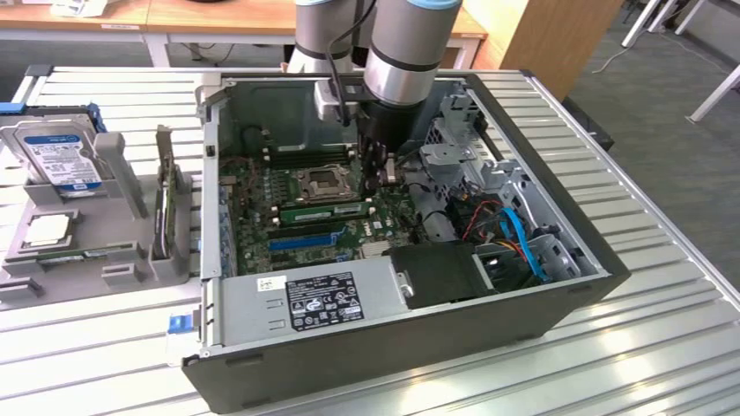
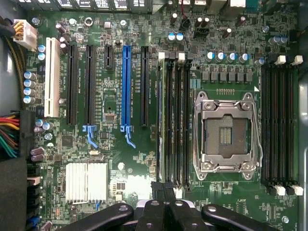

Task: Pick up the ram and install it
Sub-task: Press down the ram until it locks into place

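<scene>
Fingers (image 2: 153, 211) pressed together, nothing held between them. Tips sit over end of ram (image 1: 327, 211) toward exterior view's right; contact cannot be told. Ram stands on edge in memory slot just beside open processor socket (image 1: 321, 182), on socket's near side. Motherboard (image 1: 249, 217) lies inside open computer case (image 1: 405, 347). Case rests on slatted worktop (image 1: 647, 347). Hard drive (image 1: 58, 160) stands in grey holder (image 1: 121, 173) at exterior view's left, apart from case.
</scene>
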Controlling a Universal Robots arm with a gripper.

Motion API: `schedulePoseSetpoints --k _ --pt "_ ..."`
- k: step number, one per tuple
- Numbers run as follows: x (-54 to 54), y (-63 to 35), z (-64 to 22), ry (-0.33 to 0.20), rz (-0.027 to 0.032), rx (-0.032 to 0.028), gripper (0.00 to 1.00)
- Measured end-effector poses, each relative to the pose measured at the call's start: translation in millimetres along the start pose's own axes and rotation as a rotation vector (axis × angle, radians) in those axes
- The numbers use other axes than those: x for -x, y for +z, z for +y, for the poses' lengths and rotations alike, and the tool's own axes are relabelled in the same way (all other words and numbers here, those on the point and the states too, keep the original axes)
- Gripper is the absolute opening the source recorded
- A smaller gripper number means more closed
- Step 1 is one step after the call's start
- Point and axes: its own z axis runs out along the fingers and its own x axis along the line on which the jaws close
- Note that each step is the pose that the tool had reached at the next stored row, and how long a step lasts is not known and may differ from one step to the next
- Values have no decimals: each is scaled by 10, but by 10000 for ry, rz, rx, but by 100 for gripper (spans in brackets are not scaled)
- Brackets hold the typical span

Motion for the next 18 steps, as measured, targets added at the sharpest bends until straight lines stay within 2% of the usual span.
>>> schedulePoseSetpoints --k 4,18 --pt "1 6 -1 0 -2 -1 10" --pt "-5 129 -5 0 0 -3 10"
